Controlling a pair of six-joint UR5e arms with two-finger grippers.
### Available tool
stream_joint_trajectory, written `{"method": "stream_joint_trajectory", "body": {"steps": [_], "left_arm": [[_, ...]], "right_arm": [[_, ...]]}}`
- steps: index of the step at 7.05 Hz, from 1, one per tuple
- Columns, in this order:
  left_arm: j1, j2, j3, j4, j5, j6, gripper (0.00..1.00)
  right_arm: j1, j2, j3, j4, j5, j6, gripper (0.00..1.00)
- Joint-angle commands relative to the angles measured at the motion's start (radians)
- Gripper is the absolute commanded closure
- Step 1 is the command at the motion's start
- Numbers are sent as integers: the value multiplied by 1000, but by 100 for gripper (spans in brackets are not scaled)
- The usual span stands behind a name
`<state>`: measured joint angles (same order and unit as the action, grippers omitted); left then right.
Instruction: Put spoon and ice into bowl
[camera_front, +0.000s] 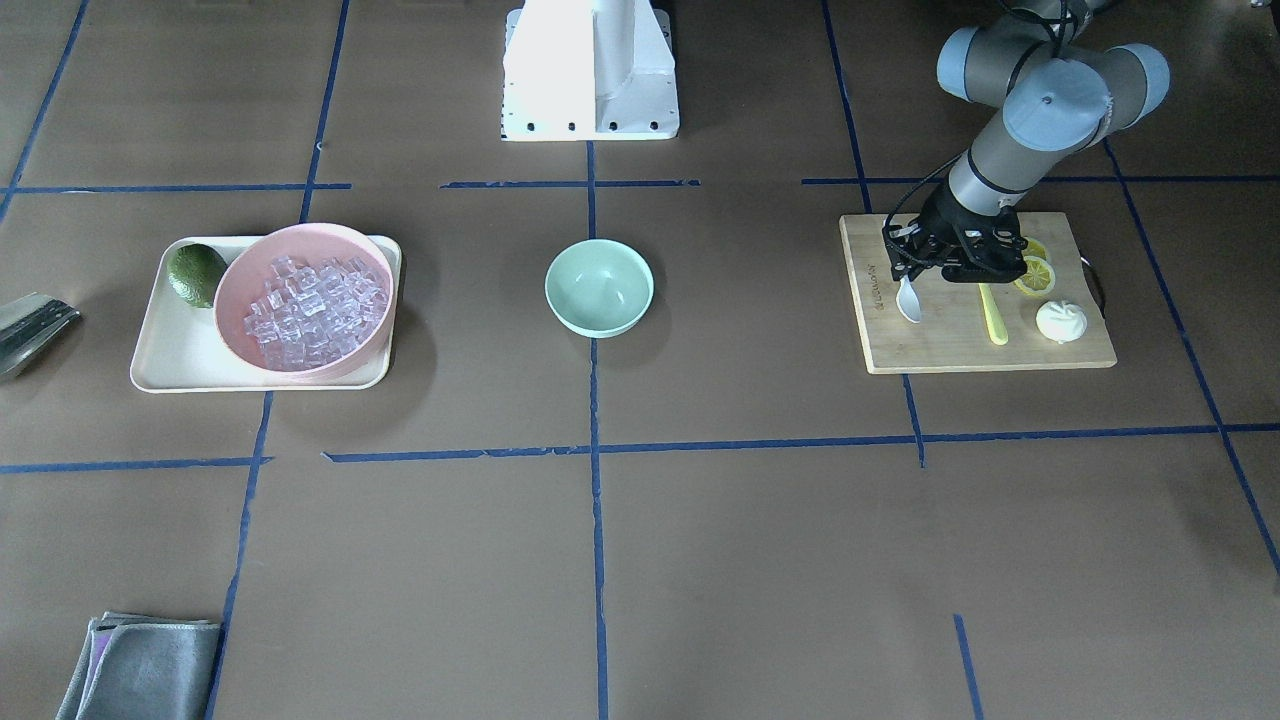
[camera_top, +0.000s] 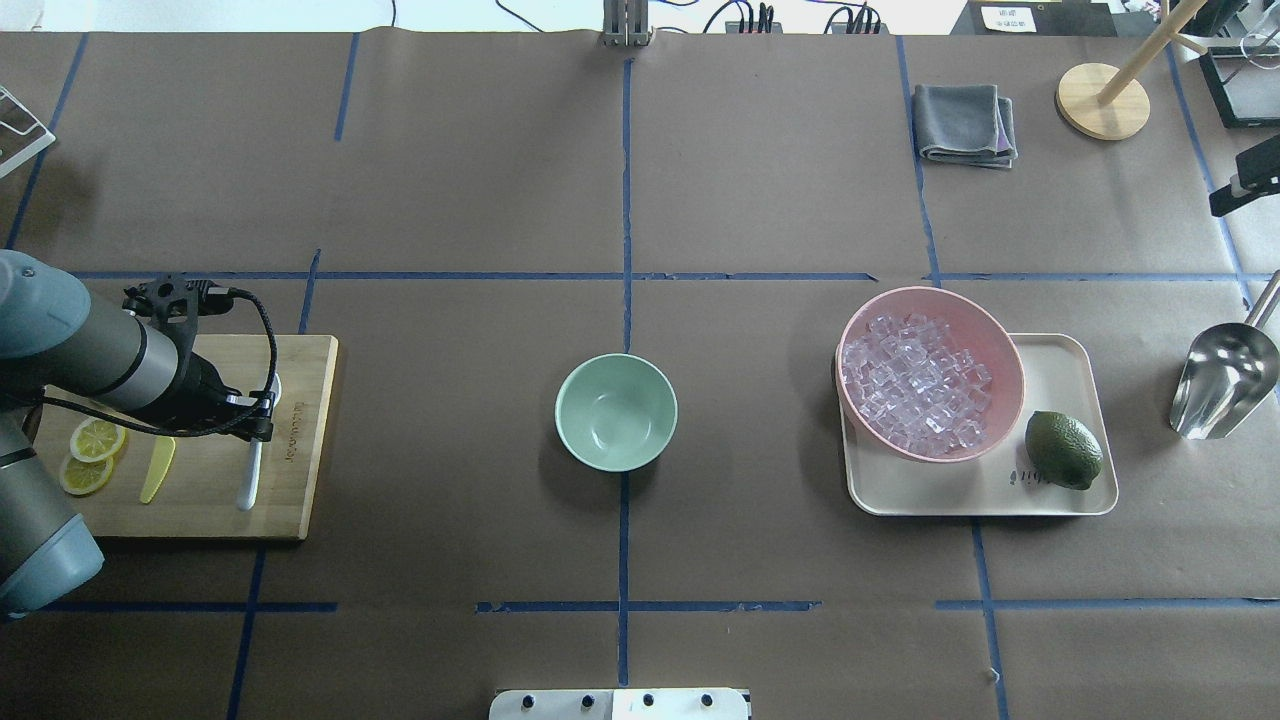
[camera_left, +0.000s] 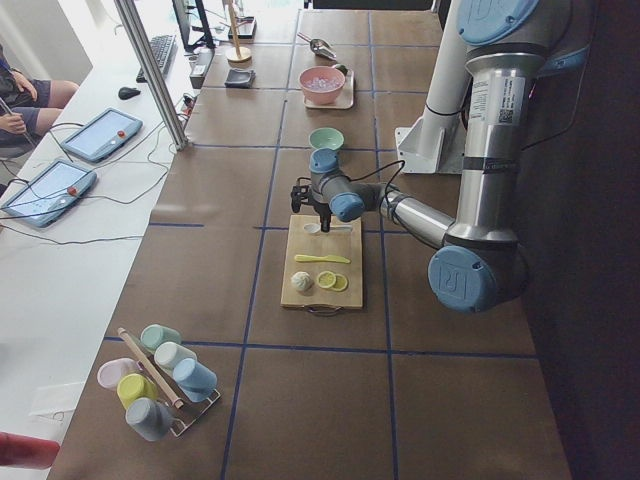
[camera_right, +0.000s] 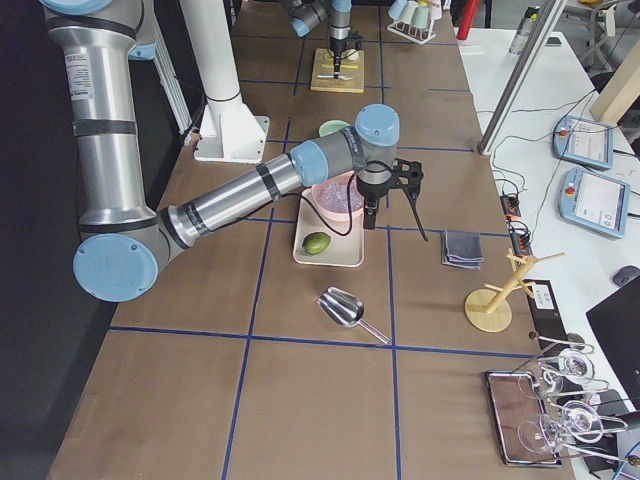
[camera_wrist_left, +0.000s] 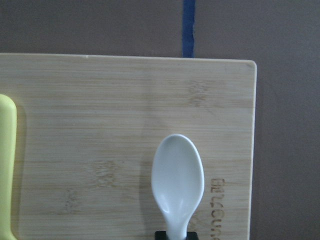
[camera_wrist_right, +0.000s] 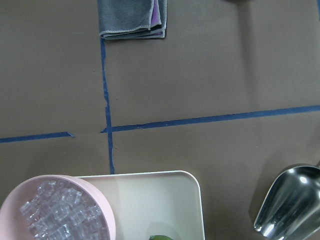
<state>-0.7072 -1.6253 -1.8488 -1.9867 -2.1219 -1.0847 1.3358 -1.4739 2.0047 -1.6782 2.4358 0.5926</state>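
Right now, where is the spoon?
In the overhead view the spoon is on the robot's left, held just over the cutting board near its right edge. It is right of the yellow knife, with the left hand closed on its handle.

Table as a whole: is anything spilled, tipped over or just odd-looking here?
Nothing stands out. The ice sits all inside the pink bowl, with none spilled on the tray. The mint bowl is upright and empty. The spoon is held just over the cutting board.
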Motion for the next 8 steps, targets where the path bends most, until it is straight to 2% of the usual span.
{"method": "stream_joint_trajectory", "body": {"steps": [1, 2, 3, 5, 6, 7, 8], "left_arm": [[-3, -51, -71, 131, -27, -6, 100], [-3, -168, -116, 314, -27, -42, 100], [6, -329, -115, 491, -27, -90, 100], [117, -498, -75, 514, -15, -301, 100], [155, -627, 25, 513, 6, -357, 100], [190, -712, 114, 506, 31, -378, 100], [202, -735, 196, 412, 58, -383, 100]], "right_arm": [[-90, 71, 17, 0, -32, 148, 0], [-142, 96, 23, 0, -67, 209, 0], [-189, 121, 29, 0, -90, 257, 0], [-278, 179, 32, 0, -136, 373, 0], [-329, 202, 32, 1, -173, 425, 0], [-367, 225, 34, 2, -194, 478, 0], [-380, 234, 35, 2, -199, 487, 0]]}}
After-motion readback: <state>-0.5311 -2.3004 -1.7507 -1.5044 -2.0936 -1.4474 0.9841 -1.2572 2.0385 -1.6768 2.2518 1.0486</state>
